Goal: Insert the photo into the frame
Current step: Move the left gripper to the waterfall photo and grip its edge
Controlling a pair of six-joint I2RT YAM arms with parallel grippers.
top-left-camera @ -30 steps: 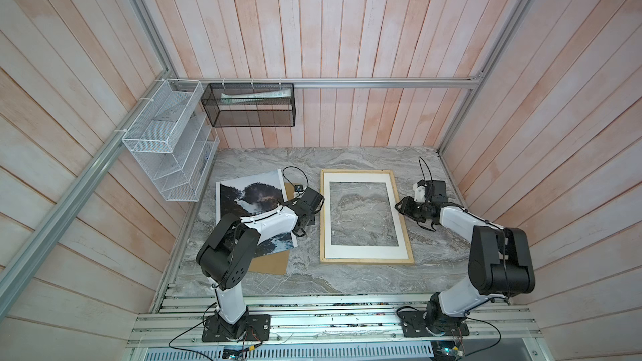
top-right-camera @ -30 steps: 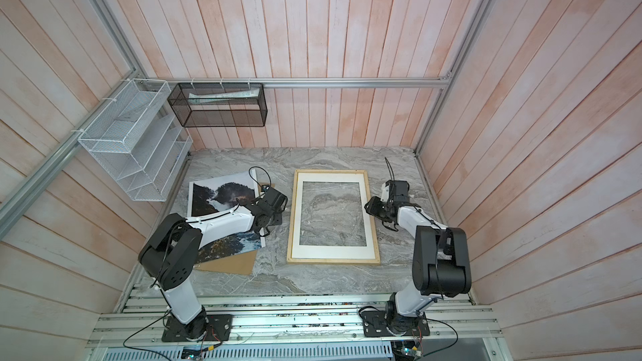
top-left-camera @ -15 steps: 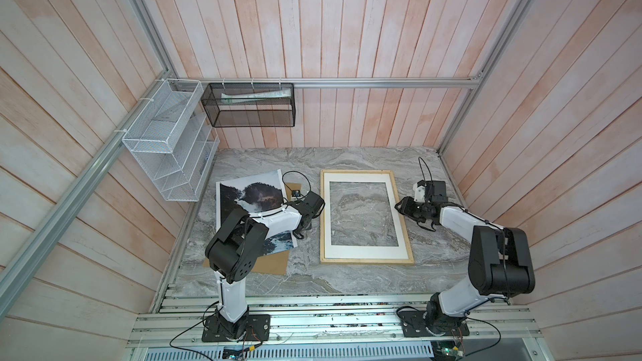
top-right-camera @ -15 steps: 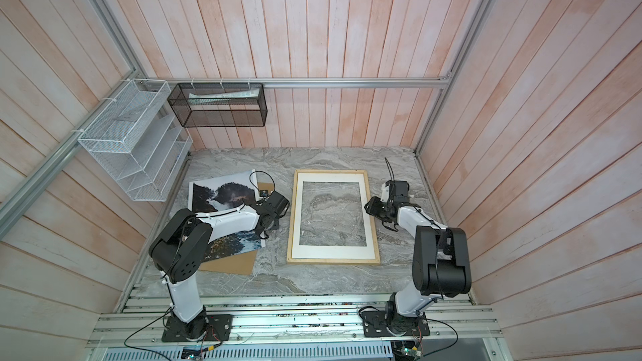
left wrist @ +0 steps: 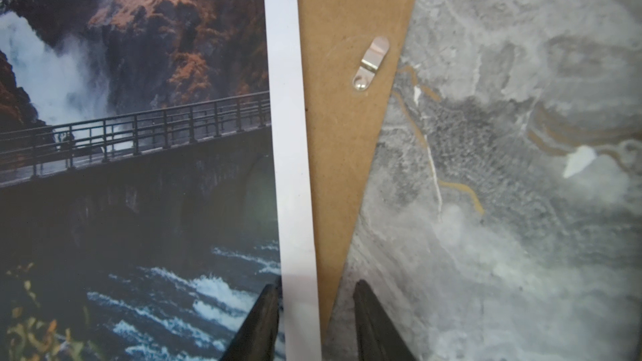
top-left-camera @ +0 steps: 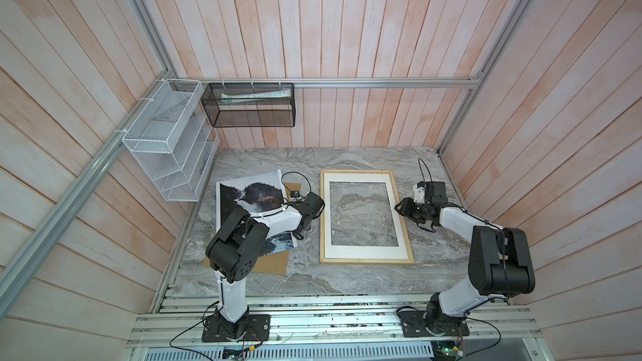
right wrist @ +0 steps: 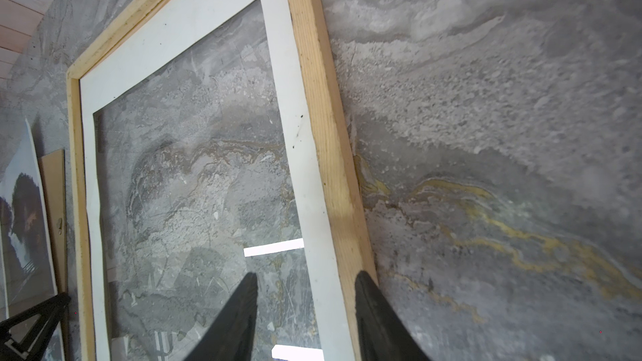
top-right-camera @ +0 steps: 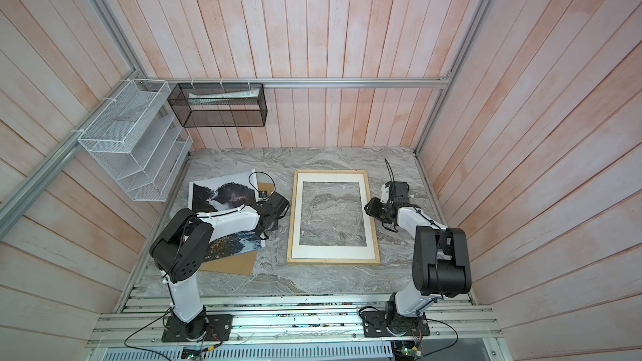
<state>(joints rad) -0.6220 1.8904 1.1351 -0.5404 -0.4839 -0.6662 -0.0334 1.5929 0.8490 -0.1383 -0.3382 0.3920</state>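
Nearest the arms' bases, a brown board (top-left-camera: 271, 264) lies flat on the marble surface (top-left-camera: 347, 281). The photo (top-left-camera: 250, 196) lies face up on top of it and covers most of it.

The left pincer (left wrist: 314, 286) is low at the photo's long edge that faces the frame. It is partly open. In the left wrist view one finger (left wrist: 264, 314) is over the printed water and the other over bare marble. The photo's white border and a thin strip of board lie in the gap between them. Whether the fingers press on the paper cannot be told. A small metal clip (left wrist: 370, 64) sits on the board a little farther along.

Beside the photo and apart from it, the frame (top-left-camera: 366, 261) lies flat in the middle of the surface. A white mat (top-left-camera: 364, 252) sits inside it, and marble shows through the mat's opening.

The right pincer (right wrist: 305, 274) is at the frame's outer long side with its jaws apart. One finger is over the opening and the other at the wooden rail's outer edge; no grip shows.

Farthest back, a white wire rack (top-left-camera: 166, 144) and a black mesh basket (top-left-camera: 250, 109) hang on the walls.
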